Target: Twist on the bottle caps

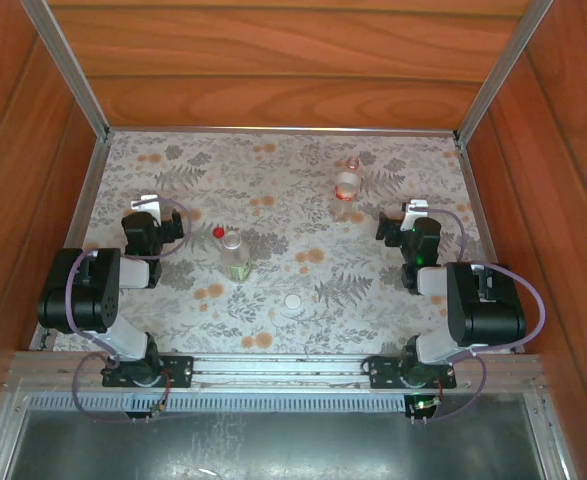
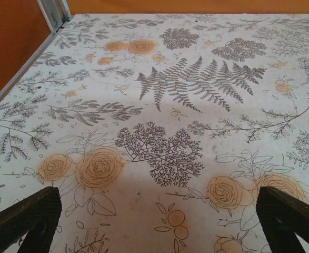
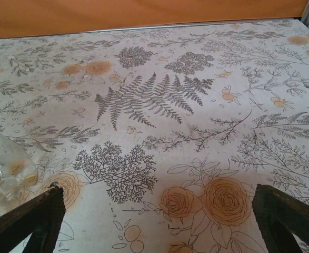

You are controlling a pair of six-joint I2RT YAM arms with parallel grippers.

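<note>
A clear bottle with a green-yellow label (image 1: 235, 257) stands left of the table's middle, and a small red cap (image 1: 218, 232) lies just to its far left. The white cap (image 1: 292, 301) rests flat nearer the front, at centre. The bottle with a reddish band (image 1: 347, 186) stands at the back right; its clear side (image 3: 4, 168) shows at the left edge of the right wrist view. My left gripper (image 1: 150, 205) hovers open left of the red cap, over bare cloth (image 2: 154, 232). My right gripper (image 1: 405, 214) is open too, right of the reddish-banded bottle, fingers (image 3: 30, 221) wide apart.
A floral cloth (image 1: 273, 190) covers the table. Wooden walls (image 1: 273, 60) and aluminium posts (image 1: 68, 65) enclose it at the back and sides. A metal rail (image 1: 273, 365) carrying the arm bases runs along the front edge.
</note>
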